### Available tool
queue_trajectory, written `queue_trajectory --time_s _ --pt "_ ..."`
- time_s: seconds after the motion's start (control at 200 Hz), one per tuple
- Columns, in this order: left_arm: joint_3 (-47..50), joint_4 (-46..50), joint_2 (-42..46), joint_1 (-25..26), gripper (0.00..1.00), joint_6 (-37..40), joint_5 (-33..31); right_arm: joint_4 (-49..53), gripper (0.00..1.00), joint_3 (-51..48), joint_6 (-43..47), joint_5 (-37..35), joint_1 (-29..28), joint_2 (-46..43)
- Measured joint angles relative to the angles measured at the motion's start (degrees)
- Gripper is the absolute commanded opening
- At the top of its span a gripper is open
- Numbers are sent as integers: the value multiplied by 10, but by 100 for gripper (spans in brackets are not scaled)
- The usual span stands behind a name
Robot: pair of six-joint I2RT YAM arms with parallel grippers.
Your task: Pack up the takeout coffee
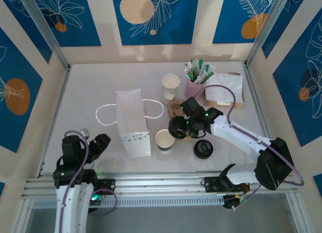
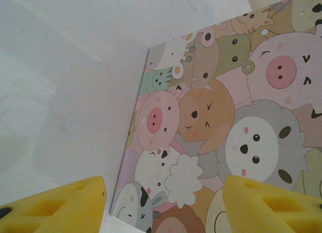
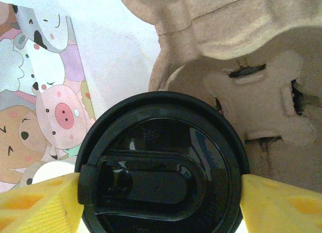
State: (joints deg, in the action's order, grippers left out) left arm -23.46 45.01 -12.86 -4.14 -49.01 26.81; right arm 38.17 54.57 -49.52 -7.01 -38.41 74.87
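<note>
The right gripper (image 3: 161, 200) pinches the lid (image 3: 161, 142) only by its rim, so I reckon it could slip and land beside the cup (image 1: 164, 140).

No words, numbers or brand names can be read on the bag (image 2: 226, 117), black lid (image 3: 161, 162) or cups (image 1: 170, 86).

A paper bag (image 1: 132, 117) lies mid-table, white on top with cartoon animals printed on its side, its loop handles spread toward 9 and 3 o'clock. At 3 o'clock of its near end stands an open, empty paper cup (image 1: 164, 139). At the cup's 1 o'clock a glossy black lid (image 3: 161, 162) sits top-up between the right gripper (image 3: 161, 205), both edges against the yellow pads (image 3: 35, 203). A brown pulp carrier (image 3: 251, 67) lies at the lid's 12 o'clock. A second lid (image 1: 203, 150) rests at the cup's 4 o'clock.
</note>
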Motion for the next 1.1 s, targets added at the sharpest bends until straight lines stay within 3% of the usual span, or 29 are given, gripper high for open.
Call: queue_trajectory --time_s 0.445,0.76,1.101 --pt "-1 0 0 0 63 0 0 10 75 0 1 -1 -12 -40" --pt "-5 0 0 0 63 0 0 37 75 37 34 -46 -106 -38" --pt "-5 4 0 0 63 0 0 78 75 91 61 -114 -164 28"
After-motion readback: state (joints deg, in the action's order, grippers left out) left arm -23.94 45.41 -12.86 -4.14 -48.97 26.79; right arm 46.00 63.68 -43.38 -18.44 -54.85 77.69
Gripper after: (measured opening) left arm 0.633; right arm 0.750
